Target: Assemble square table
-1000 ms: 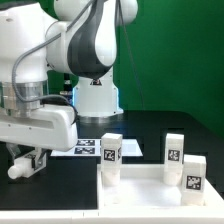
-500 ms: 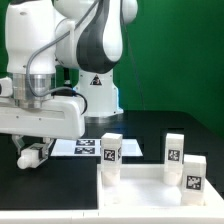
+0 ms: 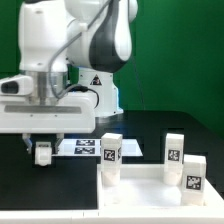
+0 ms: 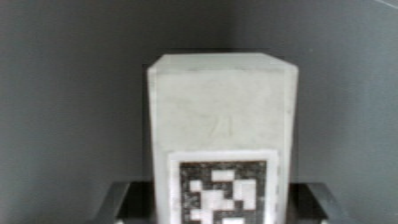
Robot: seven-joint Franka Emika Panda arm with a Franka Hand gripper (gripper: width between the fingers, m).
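Note:
The white square tabletop (image 3: 140,196) lies at the exterior view's lower right. Three white tagged legs stand upright on it: one at its back-left corner (image 3: 110,157), one at the back right (image 3: 174,151), one further right and nearer (image 3: 194,173). My gripper (image 3: 42,151) hangs over the black table, to the exterior view's left of the tabletop and apart from it. It is shut on a fourth white leg (image 3: 43,153). In the wrist view this leg (image 4: 221,110) fills the middle, its tag facing the camera, with my gripper (image 4: 222,203) closed on its sides.
The marker board (image 3: 84,147) lies flat on the black table behind the tabletop, just to the exterior view's right of my gripper. The white robot base (image 3: 97,95) stands behind it before a green backdrop.
My arm has swung toward the exterior view's right with the leg in the gripper, coming closer to the tabletop and rising slightly. The tabletop and its three legs have not moved.

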